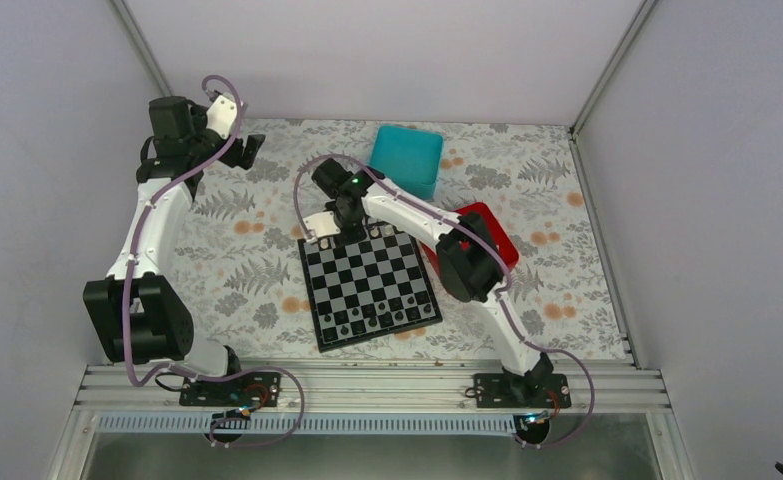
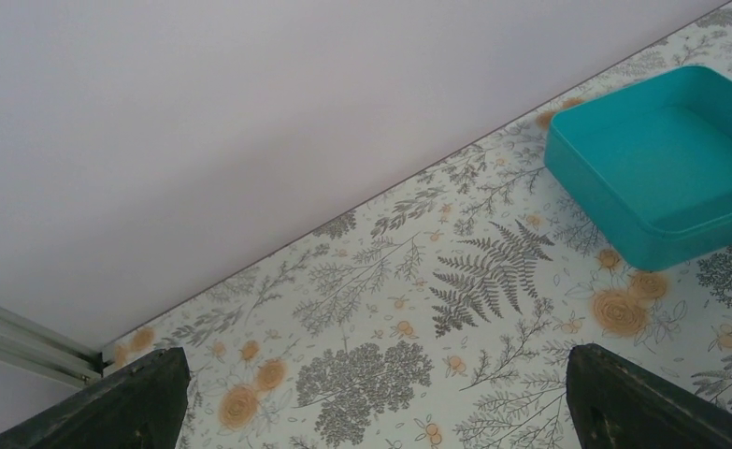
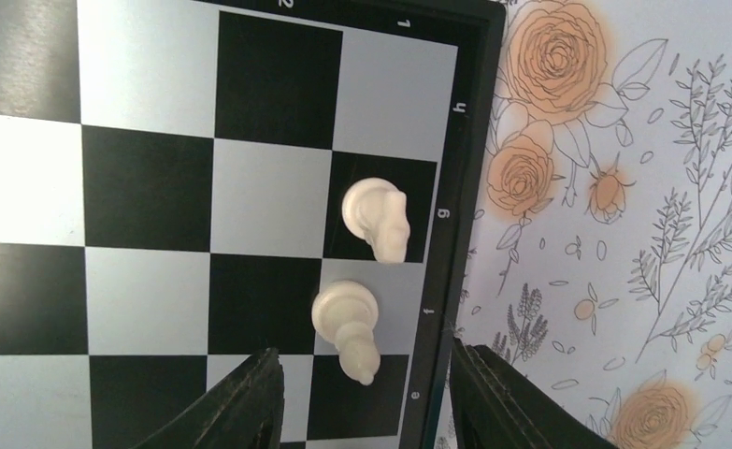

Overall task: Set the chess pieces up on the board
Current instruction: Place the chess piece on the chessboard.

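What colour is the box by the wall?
The box is teal, clearest in the left wrist view.

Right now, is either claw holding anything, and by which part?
Nothing held. Right claw open, clear of the white piece on the board; left claw open, empty.

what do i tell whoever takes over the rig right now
Left gripper: jaws open, empty, facing the teal box.
Right gripper: jaws open above the board, either side of a white bishop, not touching it.
Done: bishop and white knight sit on adjacent edge-row squares; dark pieces line the near side.
Left: some of the other white pieces; can't see where they are.
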Controlling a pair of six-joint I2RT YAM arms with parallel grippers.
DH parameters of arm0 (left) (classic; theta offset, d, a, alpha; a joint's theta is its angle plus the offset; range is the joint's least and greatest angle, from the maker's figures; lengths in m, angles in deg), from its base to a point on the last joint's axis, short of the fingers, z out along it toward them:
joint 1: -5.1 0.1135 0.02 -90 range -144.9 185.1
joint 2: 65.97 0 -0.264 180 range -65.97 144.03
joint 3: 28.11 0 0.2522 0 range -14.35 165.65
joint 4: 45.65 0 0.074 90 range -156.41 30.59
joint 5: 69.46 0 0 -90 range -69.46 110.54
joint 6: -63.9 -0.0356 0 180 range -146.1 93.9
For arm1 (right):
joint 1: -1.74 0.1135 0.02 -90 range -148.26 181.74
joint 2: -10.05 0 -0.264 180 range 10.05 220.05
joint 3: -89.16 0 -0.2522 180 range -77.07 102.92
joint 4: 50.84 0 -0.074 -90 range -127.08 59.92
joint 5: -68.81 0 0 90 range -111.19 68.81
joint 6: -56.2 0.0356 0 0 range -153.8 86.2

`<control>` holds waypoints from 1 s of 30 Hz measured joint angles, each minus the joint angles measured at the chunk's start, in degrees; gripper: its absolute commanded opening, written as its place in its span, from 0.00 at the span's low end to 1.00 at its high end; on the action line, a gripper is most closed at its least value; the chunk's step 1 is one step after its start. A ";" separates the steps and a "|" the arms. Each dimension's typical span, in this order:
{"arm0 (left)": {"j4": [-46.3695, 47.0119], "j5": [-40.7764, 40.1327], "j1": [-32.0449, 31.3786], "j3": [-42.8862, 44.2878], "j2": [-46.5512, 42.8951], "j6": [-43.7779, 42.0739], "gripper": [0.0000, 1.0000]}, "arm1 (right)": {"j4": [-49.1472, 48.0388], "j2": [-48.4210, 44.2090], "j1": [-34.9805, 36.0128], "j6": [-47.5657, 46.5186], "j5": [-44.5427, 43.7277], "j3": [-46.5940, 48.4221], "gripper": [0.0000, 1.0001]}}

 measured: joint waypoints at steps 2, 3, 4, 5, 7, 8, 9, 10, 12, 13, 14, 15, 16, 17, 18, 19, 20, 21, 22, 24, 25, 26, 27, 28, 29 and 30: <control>-0.02 0.02 0.11 -0.09 0.02 0.00 1.00 | -0.11 0.22 0.04 -0.02 0.13 0.00 0.48; -0.02 0.02 0.17 -0.09 0.02 0.00 1.00 | -0.22 0.26 0.09 0.00 0.13 0.00 0.48; 0.00 0.02 0.22 -0.09 0.02 0.00 1.00 | -0.35 0.28 0.09 -0.02 0.13 0.00 0.48; 0.02 0.02 0.22 -0.09 0.02 0.00 1.00 | -0.52 0.31 0.09 -0.02 0.13 0.02 0.48; 0.02 0.02 0.22 -0.09 0.02 0.00 1.00 | -1.03 0.39 0.09 -0.02 0.11 0.02 0.48; 0.02 0.04 0.22 -0.09 0.02 0.00 1.00 | -1.44 0.50 0.09 -0.02 0.07 0.02 0.48; 0.02 0.04 0.22 -0.09 0.02 -0.02 1.00 | -1.77 0.68 0.09 -0.02 0.02 0.02 0.48; 0.04 0.04 0.22 -0.09 0.02 0.00 1.00 | -2.08 0.83 0.09 -0.02 -0.04 0.02 0.48; 0.02 0.04 0.28 -0.09 0.02 -0.02 1.00 | -2.84 1.42 0.07 -0.02 -0.26 0.02 0.48; 0.02 0.02 0.31 -0.09 0.02 0.00 1.00 | -3.13 1.73 0.04 -0.02 -0.37 0.02 0.48; 0.02 0.02 0.33 -0.09 0.02 0.00 1.00 | -3.39 2.03 0.02 -0.02 -0.42 0.02 0.47; 0.04 0.04 0.37 -0.09 0.02 0.00 1.00 | -3.69 2.36 0.04 -0.02 -0.46 0.02 0.47; 0.02 0.04 0.42 -0.09 0.04 -0.02 1.00 | -4.09 2.64 0.04 -0.02 -0.55 0.02 0.47; 0.04 0.04 0.48 -0.09 0.04 0.00 1.00 | -4.44 2.80 0.04 -0.02 -0.57 0.02 0.47; 0.04 0.07 0.52 -0.09 0.04 0.00 1.00 | -4.55 2.82 0.04 -0.02 -0.59 0.02 0.47; 0.04 0.09 0.55 -0.09 0.04 0.00 1.00 | -4.79 2.82 0.07 -0.02 -0.61 0.02 0.48; 0.04 0.09 0.59 -0.09 0.07 0.00 1.00 | -5.22 2.82 0.07 -0.02 -0.66 0.02 0.47; 0.04 0.15 0.59 -0.09 0.09 -0.02 1.00 | -5.60 2.86 0.07 -0.02 -0.74 0.02 0.47; 0.07 0.22 0.59 -0.09 0.11 0.00 1.00 | -5.81 2.91 0.07 -0.02 -0.81 0.02 0.47; 0.07 0.26 0.59 -0.11 0.15 0.00 1.00 | -6.23 2.93 0.07 -0.04 -0.96 0.02 0.47; 0.09 0.31 0.59 -0.11 0.17 0.00 1.00 | -6.43 2.93 0.07 -0.07 -1.05 0.02 0.47; 0.13 0.37 0.59 -0.11 0.22 -0.02 1.00 | -6.54 2.93 0.07 -0.09 -1.14 0.04 0.47; 0.15 0.39 0.59 -0.13 0.24 0.00 1.00 | -6.43 2.95 0.07 -0.13 -1.20 0.17 0.47; 0.20 0.42 0.59 -0.13 0.31 -0.02 1.00 | -6.32 2.97 0.04 -0.20 -1.16 0.33 0.47; 0.26 0.44 0.59 -0.13 0.37 -0.02 1.00 | -5.92 2.99 0.02 -0.26 -1.01 0.59 0.47; 0.24 0.44 0.61 -0.13 0.46 -0.02 1.00 | -5.38 2.99 0.02 -0.28 -0.68 0.81 0.48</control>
